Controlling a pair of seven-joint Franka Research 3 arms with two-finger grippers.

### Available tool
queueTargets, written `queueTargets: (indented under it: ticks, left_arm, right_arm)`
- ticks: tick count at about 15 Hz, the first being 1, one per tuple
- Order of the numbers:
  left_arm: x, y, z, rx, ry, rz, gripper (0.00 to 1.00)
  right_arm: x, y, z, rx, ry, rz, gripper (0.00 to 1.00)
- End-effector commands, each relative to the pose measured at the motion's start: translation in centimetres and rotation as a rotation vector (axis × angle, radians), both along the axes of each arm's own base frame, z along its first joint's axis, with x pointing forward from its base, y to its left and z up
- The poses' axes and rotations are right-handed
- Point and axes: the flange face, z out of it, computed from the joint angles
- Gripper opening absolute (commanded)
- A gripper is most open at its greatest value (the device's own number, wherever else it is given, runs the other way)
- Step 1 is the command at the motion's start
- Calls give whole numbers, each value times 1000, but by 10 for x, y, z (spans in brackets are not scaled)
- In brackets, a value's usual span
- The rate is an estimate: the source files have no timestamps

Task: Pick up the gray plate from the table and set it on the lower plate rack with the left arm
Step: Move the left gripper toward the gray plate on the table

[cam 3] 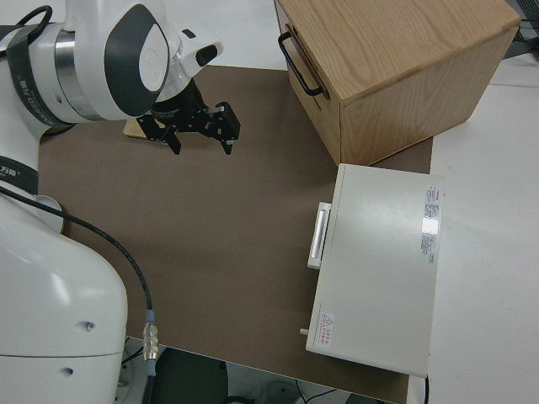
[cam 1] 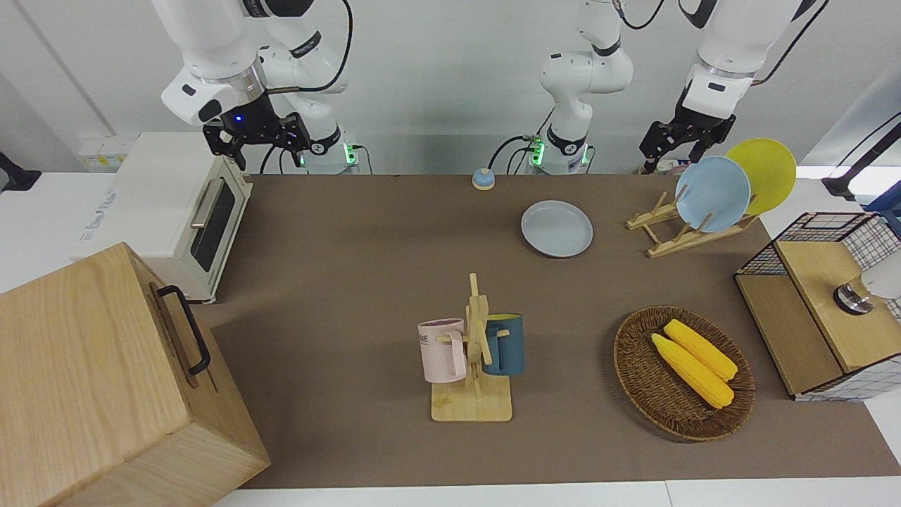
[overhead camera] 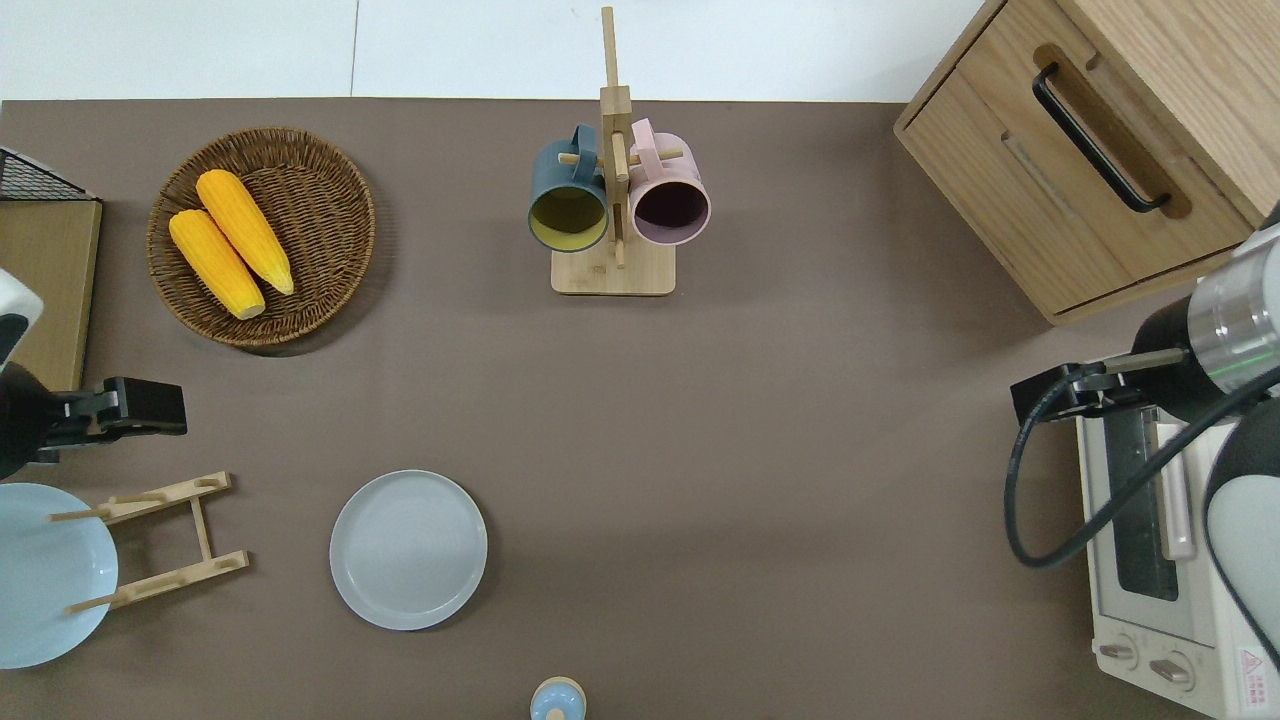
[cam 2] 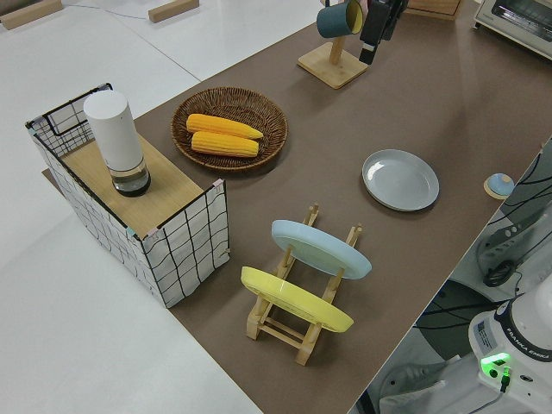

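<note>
The gray plate (cam 1: 557, 228) lies flat on the brown table, beside the lower plate rack (cam 1: 686, 241); it also shows in the overhead view (overhead camera: 408, 549) and the left side view (cam 2: 400, 179). The rack (overhead camera: 190, 488) holds a light blue plate (cam 1: 712, 193) and a yellow plate (cam 1: 764, 172) in its slots toward the left arm's end. My left gripper (cam 1: 672, 146) is open, empty and up in the air, over bare table beside the rack (overhead camera: 140, 408), apart from the gray plate. My right gripper (cam 1: 257, 144) is open and parked.
A wicker basket (overhead camera: 330, 190) with two corn cobs, a mug tree (overhead camera: 612, 270) with a blue and a pink mug, a wire-walled box (cam 1: 816, 232), a wooden drawer box (cam 1: 91, 380), a white toaster oven (cam 1: 176, 211) and a small blue bell (cam 1: 483, 179) stand around the table.
</note>
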Motion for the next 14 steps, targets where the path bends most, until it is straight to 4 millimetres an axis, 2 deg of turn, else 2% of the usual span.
queueTargets:
  ticks: [1,8,14]
  left_arm:
    - [-8,0,-21,10,19,-6,993]
    - [-26,6,-86,12,37,-3,991]
    - [-49,7,-158,8,5,-11,991]
  right_arm:
    - [-2,-2,5,-9,1,-16,983]
    - [-2,-2,5,-9,1,-16,983]
    - [-2,-2,5,-9,1,-16,983]
